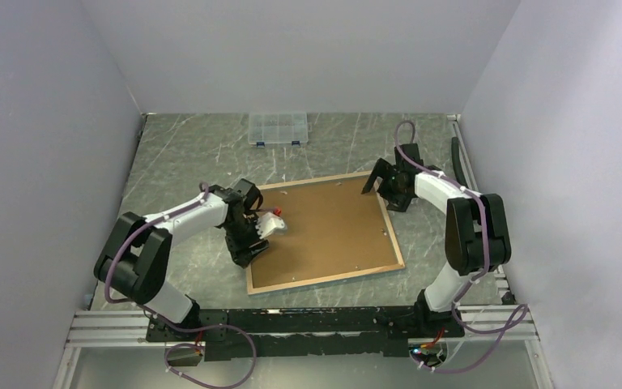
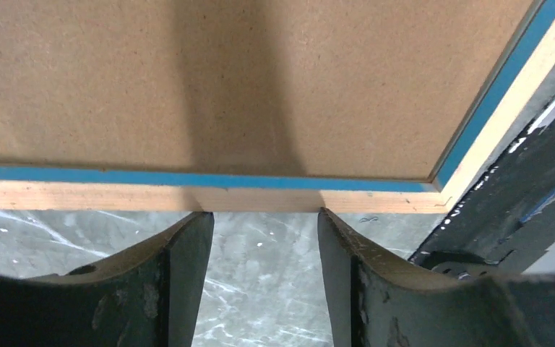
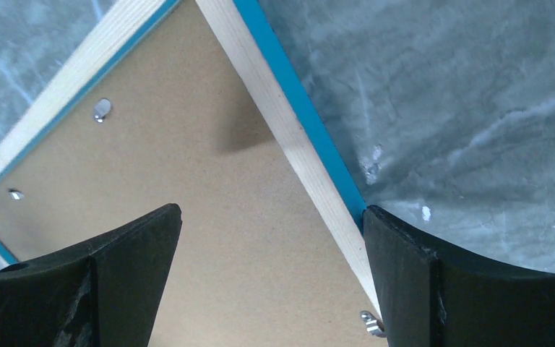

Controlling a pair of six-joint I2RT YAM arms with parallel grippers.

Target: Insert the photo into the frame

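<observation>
Top external view has the frame (image 1: 324, 279) lying face down in the middle of the worktop (image 1: 194, 154). Its pale wood back faces up and a brown backing board (image 1: 324, 227) fills the opening. From where I stand the photo is nowhere to be seen. It may lie under that board, but I cannot tell.

The left claw (image 2: 264, 217) sits at the frame's left edge, close to the near-left corner. Its fingers are spread with only bare worktop between them, and their tips come right up to the wood rim, pinching nothing. It looks placed to brace that side or to get under the rim.

The right claw (image 3: 271, 210) hangs over the far-right corner, spread as wide as it goes. One finger is above the board and the other above the worktop just outside the blue edge, so it straddles the rim without gripping it. Small metal tabs (image 3: 101, 108) show along the inner rim there. My guess is that the board must come out, or be secured, before the job counts as finished.

A small clear box (image 1: 276, 130) rests near the far edge, well apart from all this.
</observation>
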